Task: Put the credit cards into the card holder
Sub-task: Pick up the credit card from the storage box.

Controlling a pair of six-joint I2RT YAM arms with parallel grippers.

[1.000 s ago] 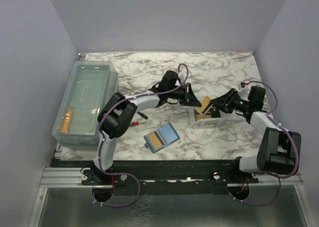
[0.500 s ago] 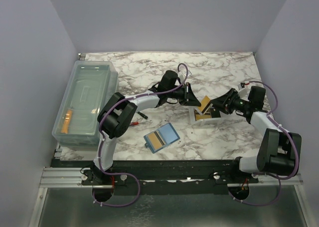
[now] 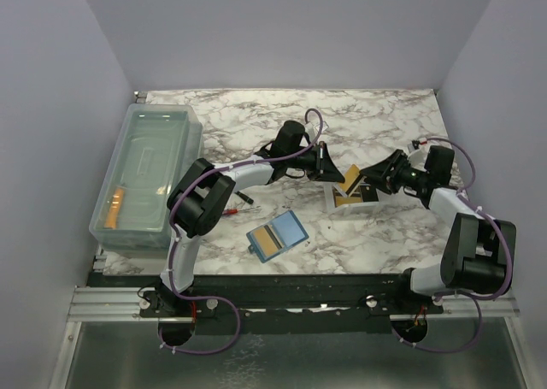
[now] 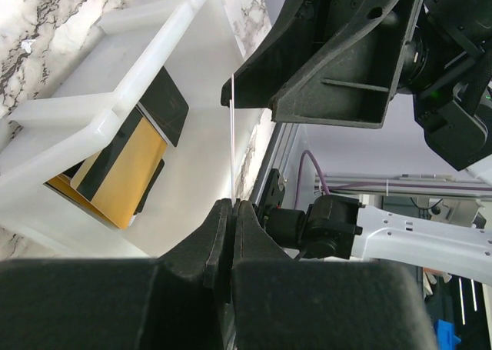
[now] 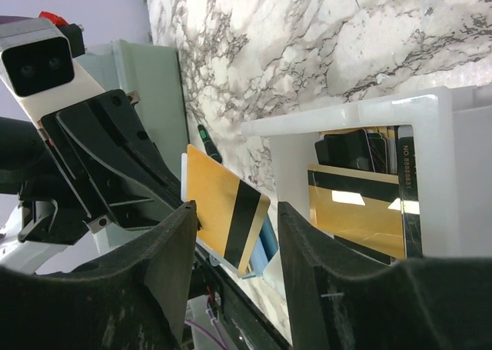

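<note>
- Top external view: the card holder lies open on the worktop, lower centre, with one golden card seemingly tucked in already.
- The left tool pinches another credit card edge-on above the white tray — not yet at the holder.
- The right tool is spread and empty.
- More cards lie in the tray, so most of the job is left.

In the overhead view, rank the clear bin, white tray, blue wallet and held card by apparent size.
Clear bin, largest.
Blue wallet and white tray: look alike, tray partly hidden, so unranked.
Held card, smallest.
</note>
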